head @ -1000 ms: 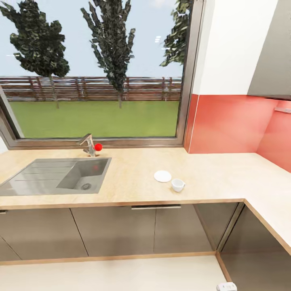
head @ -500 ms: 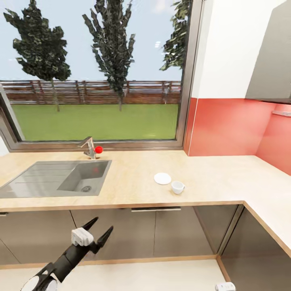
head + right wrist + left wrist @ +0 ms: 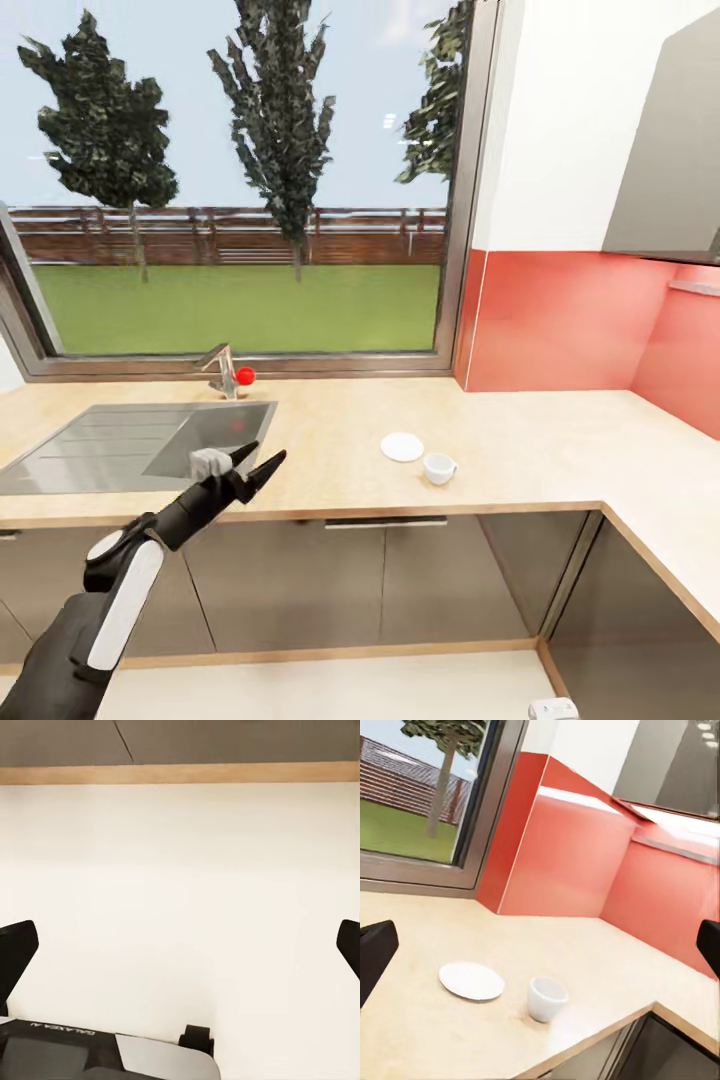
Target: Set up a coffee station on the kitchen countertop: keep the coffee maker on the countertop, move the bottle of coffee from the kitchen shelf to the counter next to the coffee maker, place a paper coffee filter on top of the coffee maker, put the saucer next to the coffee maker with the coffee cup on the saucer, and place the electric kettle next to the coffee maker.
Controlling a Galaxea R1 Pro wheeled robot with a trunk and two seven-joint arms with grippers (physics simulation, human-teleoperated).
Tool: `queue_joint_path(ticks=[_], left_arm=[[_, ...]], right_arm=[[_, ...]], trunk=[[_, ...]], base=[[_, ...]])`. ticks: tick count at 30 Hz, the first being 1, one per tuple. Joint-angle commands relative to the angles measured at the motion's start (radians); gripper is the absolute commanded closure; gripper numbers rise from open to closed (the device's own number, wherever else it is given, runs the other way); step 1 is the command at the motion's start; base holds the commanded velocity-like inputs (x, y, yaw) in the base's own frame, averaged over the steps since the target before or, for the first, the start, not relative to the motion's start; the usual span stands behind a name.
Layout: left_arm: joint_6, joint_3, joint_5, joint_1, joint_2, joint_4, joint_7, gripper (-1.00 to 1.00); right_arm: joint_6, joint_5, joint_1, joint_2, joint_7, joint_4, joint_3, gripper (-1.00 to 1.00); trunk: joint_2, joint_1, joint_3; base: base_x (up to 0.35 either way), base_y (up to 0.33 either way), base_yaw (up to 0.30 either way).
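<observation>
Tan wood-look worktop ahead: facing the long light kitchen countertop (image 3: 330, 440) under the window. Holding the left gripper (image 3: 268, 450) out above its front edge, just beside the grey steel sink (image 3: 60, 445), black tapered fingers spread wide and pinching nothing. Keeping the right gripper (image 3: 180, 945) low over the pale floor, fingers likewise parted and empty.

Looking along the left fingers at the small flat round white saucer (image 3: 471, 980) and the tiny white rounded coffee cup (image 3: 546, 998): both lying on the countertop well apart from the gripper, cup upright, just beside the saucer and not touching it, nearer the front edge.

Judging the risks: closing on the rounded cup off-centre and squirting it sideways; nudging it toward the near front edge and off; coming in low and scraping the thin saucer along the smooth top; pinching only the rim and tipping the cup over.
</observation>
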Motion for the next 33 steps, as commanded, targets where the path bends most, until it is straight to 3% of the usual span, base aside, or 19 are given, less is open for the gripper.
queue_joint_path(ticks=[1,6,9,11,16,19,20,22,25,29,31,33], left_arm=[[0.037,0.001,0.008,-0.03,0.0,0.0,-0.001,-1.0],[0.16,0.011,-0.003,-0.168,0.01,0.005,0.046,-1.0],[0.199,0.057,-0.004,-0.207,0.038,0.01,0.094,-1.0],[0.236,0.081,-0.005,-0.209,0.075,0.012,0.103,-1.0],[0.263,0.088,-0.008,-0.205,0.126,0.027,0.105,-1.0],[0.271,0.088,-0.008,-0.204,0.167,0.043,0.105,-1.0],[0.276,0.088,-0.009,-0.203,0.19,0.048,0.105,-1.0],[0.292,0.086,-0.012,-0.203,0.206,0.05,0.105,-1.0],[0.306,0.084,-0.024,-0.202,0.212,0.052,0.104,-1.0],[0.313,0.079,-0.075,-0.203,0.214,0.065,0.103,-1.0],[0.314,0.074,-0.108,-0.202,0.212,0.078,0.101,-1.0],[0.314,0.074,-0.112,-0.202,0.211,0.08,0.101,-1.0]], right_arm=[[-0.003,-0.01,0.0,0.0,0.004,0.001,0.009,-1.0],[-0.003,-0.011,0.0,0.001,0.007,-0.001,0.009,-1.0],[-0.003,-0.012,0.0,0.004,0.011,-0.058,0.008,-1.0],[-0.006,-0.012,0.0,0.004,0.012,-0.156,0.01,-1.0],[-0.019,-0.016,0.0,0.008,0.025,-0.308,0.009,-1.0],[-0.02,-0.017,0.0,0.032,0.034,-0.407,0.009,-1.0],[-0.021,-0.018,0.0,0.052,0.047,-0.471,0.009,-1.0],[-0.021,-0.018,0.0,0.061,0.076,-0.549,0.009,-1.0],[-0.02,-0.018,0.0,0.065,0.113,-0.637,0.008,-1.0],[-0.018,-0.018,0.0,0.076,0.138,-0.797,0.01,-1.0],[0.001,-0.018,0.0,0.1,0.139,-0.942,0.01,-1.0],[0.031,-0.018,0.0,0.114,0.137,-1.017,0.008,-1.0]], trunk=[[-0.001,0.0,0.0],[-0.001,0.0,0.0],[-0.001,0.0,0.0],[-0.001,0.0,0.0],[-0.001,0.0,0.0],[-0.001,0.0,0.0],[-0.001,0.0,0.0],[-0.001,0.0,0.0],[-0.001,0.0,0.0],[-0.001,0.0,0.0],[-0.001,0.0,0.0],[-0.001,0.0,0.0]], base=[[0.0,0.0,0.0],[0.0,0.0,0.0],[0.0,0.0,0.0],[0.0,0.0,0.0],[0.0,0.0,0.0],[0.0,0.0,0.0],[0.0,0.0,0.0],[0.0,0.0,0.0],[0.0,0.0,0.0],[0.0,0.0,0.0],[0.0,0.0,0.0],[0.0,0.0,0.0]])
